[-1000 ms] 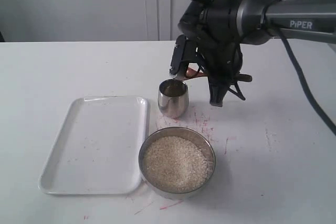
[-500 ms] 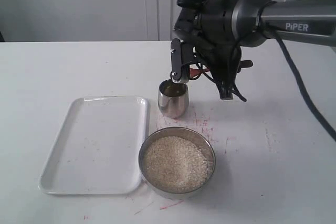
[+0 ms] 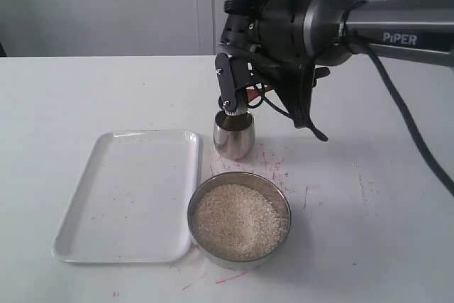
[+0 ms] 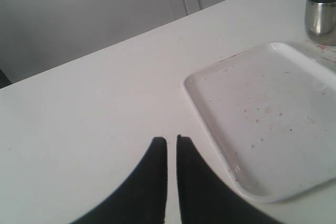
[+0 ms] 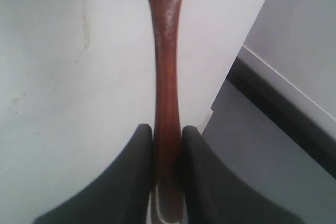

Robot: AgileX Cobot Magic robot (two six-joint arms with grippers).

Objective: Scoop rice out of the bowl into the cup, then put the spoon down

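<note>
My right gripper (image 3: 237, 103) hangs just over the mouth of the small shiny steel cup (image 3: 233, 135), its wrist rolled over. It is shut on the reddish-brown wooden spoon (image 5: 167, 51), whose slim handle runs out from between the jaws in the right wrist view; only a red sliver of the spoon (image 3: 252, 96) shows in the exterior view, and its round end is hidden. The wide steel bowl (image 3: 282, 204) sits nearer the front, full of off-white rice (image 3: 237, 221). My left gripper (image 4: 171, 141) hovers over bare table with its jaws nearly touching and nothing between them. The cup (image 4: 321, 14) also shows in that view.
A white rectangular tray (image 3: 131, 193) lies left of the bowl and cup, its near corner close to my left gripper in the tray (image 4: 262, 119) view. Red marks dot the white table around the cup. The right arm's cable hangs to the right.
My right gripper has rolled and risen a little over the cup's mouth, with the spoon still in it. The bowl, cup and tray have not moved.
</note>
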